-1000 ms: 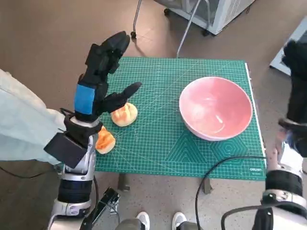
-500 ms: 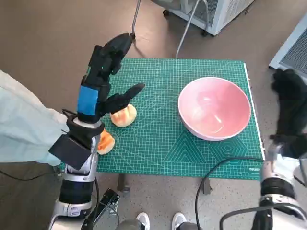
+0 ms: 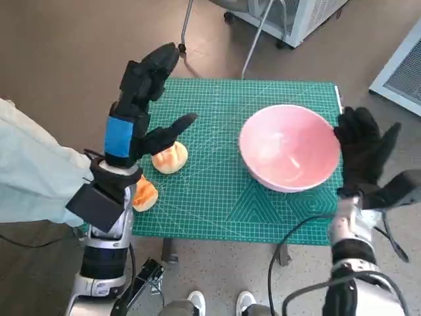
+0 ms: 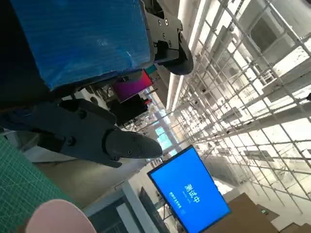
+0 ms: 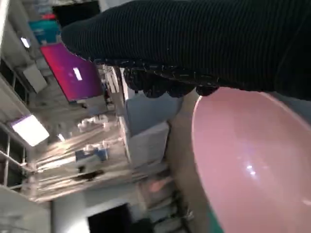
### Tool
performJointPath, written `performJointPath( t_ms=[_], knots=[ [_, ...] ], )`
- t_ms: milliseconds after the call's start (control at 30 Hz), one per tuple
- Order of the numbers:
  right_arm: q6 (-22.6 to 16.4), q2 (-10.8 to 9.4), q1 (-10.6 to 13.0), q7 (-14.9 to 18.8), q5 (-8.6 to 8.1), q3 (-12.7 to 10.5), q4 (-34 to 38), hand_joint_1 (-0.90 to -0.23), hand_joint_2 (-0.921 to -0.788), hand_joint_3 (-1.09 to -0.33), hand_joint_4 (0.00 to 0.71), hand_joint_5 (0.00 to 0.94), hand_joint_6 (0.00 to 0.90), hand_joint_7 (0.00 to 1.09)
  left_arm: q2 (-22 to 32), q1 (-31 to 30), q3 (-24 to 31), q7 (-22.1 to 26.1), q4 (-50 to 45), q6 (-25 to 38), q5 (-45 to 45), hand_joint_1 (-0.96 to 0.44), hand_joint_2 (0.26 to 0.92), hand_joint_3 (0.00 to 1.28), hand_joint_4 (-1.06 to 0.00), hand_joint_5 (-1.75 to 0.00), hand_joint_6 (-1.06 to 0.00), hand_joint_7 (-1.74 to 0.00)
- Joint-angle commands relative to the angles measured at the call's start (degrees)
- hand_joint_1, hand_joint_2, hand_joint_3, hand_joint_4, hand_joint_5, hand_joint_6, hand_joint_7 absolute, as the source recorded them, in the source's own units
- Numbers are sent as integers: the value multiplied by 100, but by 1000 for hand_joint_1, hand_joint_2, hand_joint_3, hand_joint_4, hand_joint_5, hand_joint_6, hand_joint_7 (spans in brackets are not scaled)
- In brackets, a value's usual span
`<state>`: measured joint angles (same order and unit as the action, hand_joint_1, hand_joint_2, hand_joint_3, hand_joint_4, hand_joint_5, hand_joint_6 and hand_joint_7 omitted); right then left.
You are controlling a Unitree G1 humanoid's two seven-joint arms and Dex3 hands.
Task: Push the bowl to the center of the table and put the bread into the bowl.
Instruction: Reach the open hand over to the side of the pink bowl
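The pink bowl (image 3: 289, 147) stands on the right half of the green mat (image 3: 217, 191); its rim also shows in the right wrist view (image 5: 243, 165) and a small part in the left wrist view (image 4: 58, 217). My gloved right hand (image 3: 362, 153) is flat and spread, touching the bowl's right rim. A bread roll (image 3: 170, 157) lies on the mat's left part, and a second, more orange roll (image 3: 145, 195) lies near the left edge, partly behind my wrist. Raised over the first roll, my left hand (image 3: 139, 105) holds nothing, fingers apart.
The mat covers the small table, whose right edge (image 3: 347, 178) lies under my right hand. Metal chair legs (image 3: 253, 46) and a white cabinet (image 3: 296, 16) stand on the floor beyond the table. Two shoes (image 3: 220, 303) show at the near side.
My right hand has come in from the far right to the bowl's right rim, and the bowl has slid slightly left. The left hand has stayed put.
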<state>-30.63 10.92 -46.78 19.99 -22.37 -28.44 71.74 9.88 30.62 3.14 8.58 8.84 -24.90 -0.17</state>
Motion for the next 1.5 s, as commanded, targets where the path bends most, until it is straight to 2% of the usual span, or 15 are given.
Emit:
performJointPath(
  t_ms=[33,133,300,500,600,900,1033,1133,1267,1400,1467,1500],
  knots=[
    [425,-266,-147,28,-273,-255,191,-530,-921,-876,110,4,0,531,46,-6,0,13,-111,20,-7,-365,921,183,-370,-5,-125,-597],
    [687,-392,-303,82,-511,-474,231,-525,-921,-869,113,4,-1,568,57,-12,-2,21,-147,38,-9,-368,921,183,-371,-5,-126,-596],
    [1186,-593,-575,233,-1063,-956,282,-528,-921,-853,105,3,-1,587,88,-32,0,47,-209,74,-24,-372,921,185,-373,-6,-128,-595],
    [1543,-742,-813,307,-1407,-1284,319,-530,-921,-838,85,3,-1,513,128,-99,15,86,-281,91,-61,-375,921,186,-373,-6,-130,-593],
    [1622,-792,-894,336,-1460,-1351,333,-529,-921,-842,69,1,-1,473,143,-133,22,99,-311,98,-74,-372,921,186,-374,-6,-131,-591],
    [1709,-941,-1133,10,-1388,-1336,392,-537,-921,-884,49,1,-1,485,212,-228,90,154,-344,100,-125,-366,921,186,-374,-6,-136,-580],
    [1759,-953,-1200,-161,-1354,-1325,403,-538,-921,-891,59,6,-1,457,226,-291,113,160,-383,101,-137,-367,921,185,-371,-3,-150,-554],
    [1750,-935,-1224,-250,-1289,-1284,395,-533,-921,-897,75,11,-1,488,235,-363,127,167,-457,111,-148,-375,921,184,-369,-2,-160,-535],
    [1588,-867,-1233,-277,-1062,-1096,349,-525,-921,-906,87,13,-1,523,328,-487,214,231,-503,91,-208,-388,921,182,-371,-2,-178,-501],
    [1198,-775,-1217,-256,-603,-718,260,-516,-921,-914,100,16,1,550,600,-636,404,407,-511,42,-315,-399,921,181,-375,-3,-225,-409],
    [927,-739,-1196,-255,-339,-505,207,-517,-921,-914,125,26,14,570,804,-697,508,516,-514,38,-334,-407,921,184,-376,-2,-262,-331],
    [726,-714,-1189,-253,-148,-345,154,-518,-921,-913,132,29,18,575,993,-728,584,599,-495,35,-301,-408,921,184,-377,-2,-269,-315]
  ],
)
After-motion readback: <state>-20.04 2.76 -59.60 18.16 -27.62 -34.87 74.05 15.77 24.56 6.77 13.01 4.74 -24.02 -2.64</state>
